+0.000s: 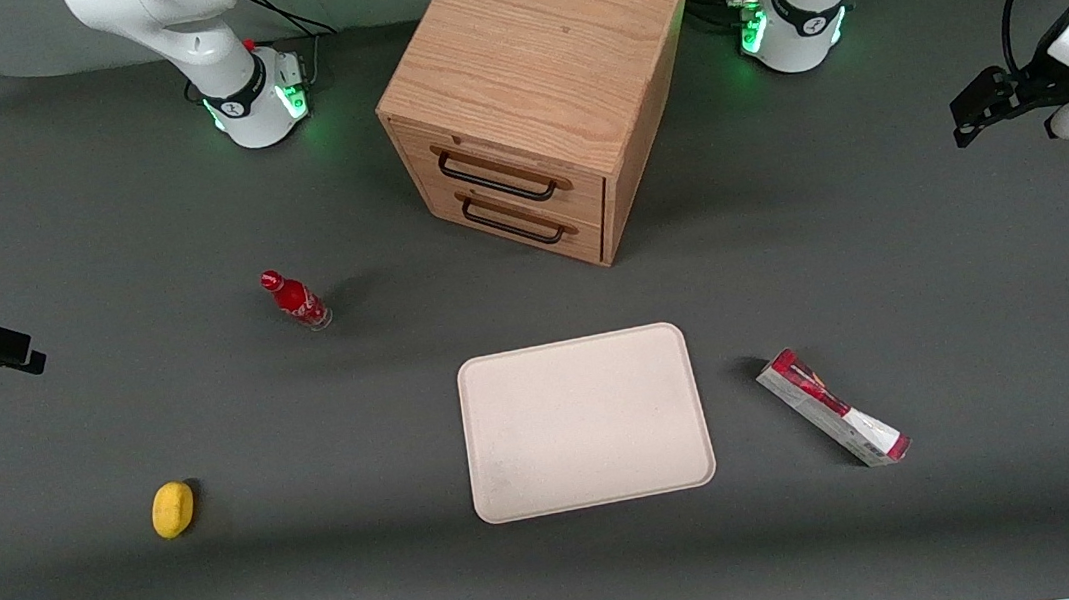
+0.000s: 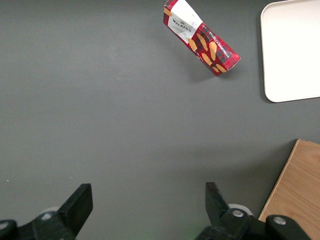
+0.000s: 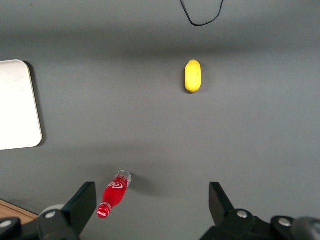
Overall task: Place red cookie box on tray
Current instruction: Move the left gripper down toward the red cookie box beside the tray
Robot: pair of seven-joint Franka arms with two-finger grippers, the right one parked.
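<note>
**Approach Geometry: Gripper to Red Cookie Box**

**Gripper state.** The left gripper (image 2: 145, 205) hangs high above bare table at the working arm's end, well apart from every object. Its two fingers (image 2: 80, 200) are spread wide with nothing between them.

**Target position.** The red cookie box (image 1: 833, 408) lies flat on the table, just beside the tray (image 1: 586, 422) but not touching it, toward the working arm's end. On a clock face centred on the tray in the front view, the box sits at roughly 3 o'clock.

**Long axis.** In the front view, the box's long axis runs from about 10 o'clock to 4 o'clock, oblique to the tray's edges. In the wrist view, the box (image 2: 200, 37) lies at about 1 o'clock from the midpoint between the fingers, with its axis skewed to the line joining the fingertips.

**Judgement for the coming move.** The task has not begun; the tray carries nothing. The gripper likely needs to travel toward the box, rotate so the fingers straddle the narrow width, then descend.

**Other items.** A wooden drawer cabinet (image 1: 536, 88), red bottle (image 1: 296, 300) and yellow object (image 1: 173, 508) stand well apart from this path.
</note>
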